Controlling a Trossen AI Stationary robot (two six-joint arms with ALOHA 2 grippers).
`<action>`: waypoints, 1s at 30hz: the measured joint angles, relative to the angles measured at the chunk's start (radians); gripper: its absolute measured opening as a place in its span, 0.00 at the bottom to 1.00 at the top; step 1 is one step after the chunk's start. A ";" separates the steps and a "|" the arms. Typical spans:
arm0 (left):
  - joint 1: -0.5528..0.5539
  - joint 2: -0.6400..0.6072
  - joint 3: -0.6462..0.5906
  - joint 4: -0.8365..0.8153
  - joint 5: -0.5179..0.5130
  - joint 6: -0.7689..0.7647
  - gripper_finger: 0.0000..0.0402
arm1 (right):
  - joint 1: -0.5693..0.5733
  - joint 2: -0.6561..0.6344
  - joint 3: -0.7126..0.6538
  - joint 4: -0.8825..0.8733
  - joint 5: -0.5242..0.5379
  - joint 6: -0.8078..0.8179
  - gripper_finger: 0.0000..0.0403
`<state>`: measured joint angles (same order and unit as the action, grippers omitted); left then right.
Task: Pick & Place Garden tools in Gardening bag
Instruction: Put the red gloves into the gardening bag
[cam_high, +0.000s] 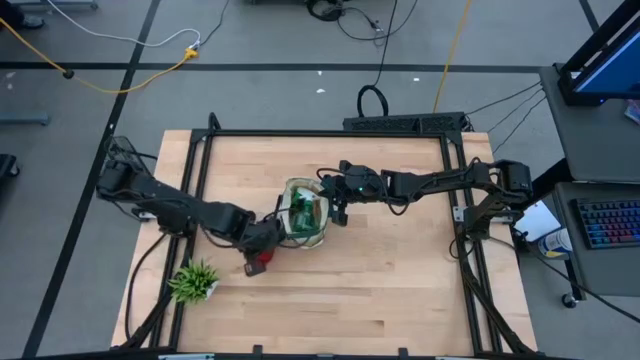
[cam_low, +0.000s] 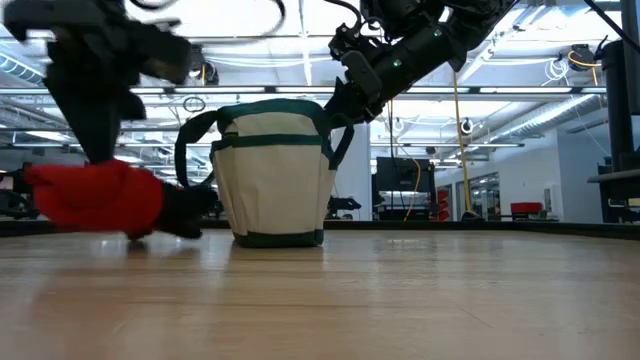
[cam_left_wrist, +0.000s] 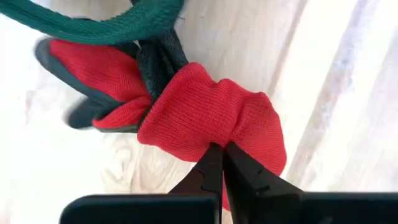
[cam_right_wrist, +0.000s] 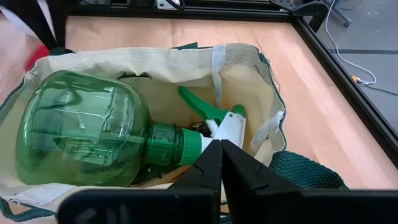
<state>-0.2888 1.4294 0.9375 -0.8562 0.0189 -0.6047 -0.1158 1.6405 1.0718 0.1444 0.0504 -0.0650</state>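
Observation:
The cream gardening bag (cam_high: 305, 212) with dark green trim stands upright at mid-table, its base on the wood. A green spray bottle (cam_right_wrist: 87, 137) lies inside it. Just left of the bag and nearer the front edge is a red glove (cam_left_wrist: 205, 112) with a dark palm; my left gripper (cam_left_wrist: 221, 149) is shut on it from above. A green bag handle (cam_left_wrist: 112, 25) lies beside the glove. My right gripper (cam_right_wrist: 221, 149) is shut at the bag's right rim (cam_low: 335, 110), its tips over the bag's mouth. My left gripper pinches the glove's red knitted cuff (cam_left_wrist: 239, 134) between its two fingers, a bunched fold of the knit. The fingers come from above, pointing steeply down. The glove's dark finger end (cam_low: 185, 215) is down at the table top; whether it is lifted clear I cannot tell. My right gripper is shut at the top of the bag's right side (cam_low: 332, 112), where the handle joins the rim, slanting down from the table's right. Its own fingers hide the place of contact. The bag stays upright on the table with its mouth wide.
A spiky green plant tuft (cam_high: 193, 282) stands near the front left corner. Black frame rails (cam_high: 330, 133) run along the table's edges. Bare wood lies in front of and right of the bag.

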 joint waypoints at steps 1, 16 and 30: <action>-0.014 -0.014 0.001 -0.008 -0.014 -0.003 0.01 | 0.000 0.000 0.000 0.000 0.000 0.000 0.00; -0.175 -0.180 0.001 -0.286 -0.194 -0.127 0.01 | 0.000 0.000 0.000 0.000 0.000 0.000 0.00; -0.178 -0.265 0.001 -0.592 -0.238 -0.474 0.01 | 0.000 0.000 0.000 0.000 0.000 0.000 0.00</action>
<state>-0.4671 1.1646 0.9386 -1.4483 -0.2190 -1.0785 -0.1158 1.6405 1.0718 0.1448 0.0505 -0.0645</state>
